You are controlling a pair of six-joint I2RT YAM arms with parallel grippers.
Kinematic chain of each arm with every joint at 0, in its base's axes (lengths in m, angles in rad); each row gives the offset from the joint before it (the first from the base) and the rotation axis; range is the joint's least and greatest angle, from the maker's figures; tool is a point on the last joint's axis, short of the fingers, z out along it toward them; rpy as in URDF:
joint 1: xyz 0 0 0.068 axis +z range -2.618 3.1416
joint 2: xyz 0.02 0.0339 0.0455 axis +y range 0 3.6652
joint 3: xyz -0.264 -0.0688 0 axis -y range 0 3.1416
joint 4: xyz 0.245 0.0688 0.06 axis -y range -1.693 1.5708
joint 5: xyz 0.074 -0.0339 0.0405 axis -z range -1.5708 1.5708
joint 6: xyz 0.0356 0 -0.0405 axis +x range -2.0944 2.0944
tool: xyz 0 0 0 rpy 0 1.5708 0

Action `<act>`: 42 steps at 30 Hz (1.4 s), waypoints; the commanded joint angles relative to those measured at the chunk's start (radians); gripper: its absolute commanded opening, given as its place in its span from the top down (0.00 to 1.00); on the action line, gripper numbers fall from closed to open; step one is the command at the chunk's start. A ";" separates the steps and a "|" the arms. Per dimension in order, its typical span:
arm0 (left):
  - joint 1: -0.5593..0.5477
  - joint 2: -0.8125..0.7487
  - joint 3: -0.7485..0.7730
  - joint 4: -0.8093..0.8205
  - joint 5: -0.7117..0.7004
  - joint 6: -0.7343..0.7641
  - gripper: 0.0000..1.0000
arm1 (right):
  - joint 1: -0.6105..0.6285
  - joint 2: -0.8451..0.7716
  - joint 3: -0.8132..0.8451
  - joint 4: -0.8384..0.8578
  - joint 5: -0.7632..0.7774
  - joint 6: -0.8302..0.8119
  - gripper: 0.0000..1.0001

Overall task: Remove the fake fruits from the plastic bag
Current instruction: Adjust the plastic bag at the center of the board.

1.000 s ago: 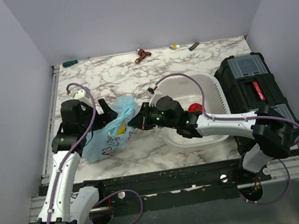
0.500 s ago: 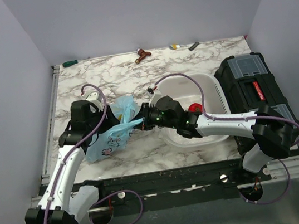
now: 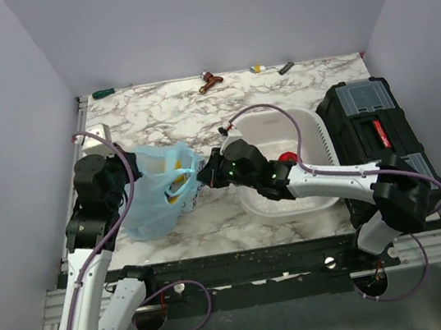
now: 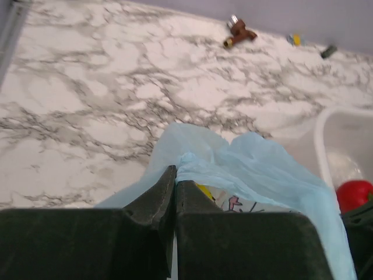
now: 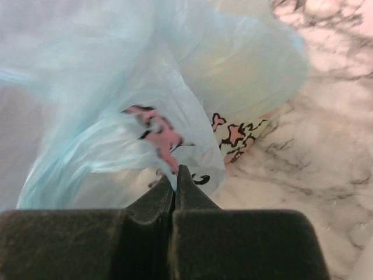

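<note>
The left arm (image 3: 88,276) rises from its base at the near-left corner of the surface (image 3: 155,117), bends at the elbow and turns its wrist to the right. The left fingers (image 4: 152,197) are pressed together on a fold of the plastic bag (image 3: 153,204) at its left rim. The right arm (image 3: 331,182) reaches low and leftward across the white basket (image 3: 312,125), and the right fingers (image 5: 152,201) are likewise clamped on the bag's film at its right side. The bag is spread between the two over the left half of the surface, just left of the basket, with its mouth gaping. The overhead view shows a yellow fruit (image 3: 176,190) inside the opening and the black toolbox (image 3: 368,122) at the right edge. The left wrist view adds a sliver of yellow under the film, a red fruit (image 4: 354,194) in the basket and a small brown object (image 4: 238,34) near the far edge. The right wrist view shows the pink-and-black print close up.
</note>
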State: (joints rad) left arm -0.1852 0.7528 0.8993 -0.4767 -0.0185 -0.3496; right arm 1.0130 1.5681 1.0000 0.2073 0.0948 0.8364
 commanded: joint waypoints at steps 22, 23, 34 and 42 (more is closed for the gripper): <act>0.000 -0.150 -0.154 0.294 -0.208 0.042 1.00 | -0.179 0.048 0.437 -0.524 -0.021 -0.247 0.43; 0.001 -0.150 -0.154 0.294 -0.203 0.041 1.00 | -0.174 0.022 0.419 -0.524 -0.021 -0.250 0.38; 0.001 -0.145 -0.152 0.294 -0.157 0.031 1.00 | -0.164 -0.127 0.360 -0.186 -0.394 -0.458 0.00; 0.001 -0.145 -0.160 0.300 -0.144 0.028 1.00 | -0.169 0.077 0.615 -0.192 -0.620 -0.472 0.05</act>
State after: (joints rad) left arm -0.1856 0.6136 0.7265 -0.2176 -0.1955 -0.3149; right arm 0.8444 1.5723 1.5200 -0.0105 -0.3374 0.3927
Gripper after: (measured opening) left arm 0.003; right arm 0.981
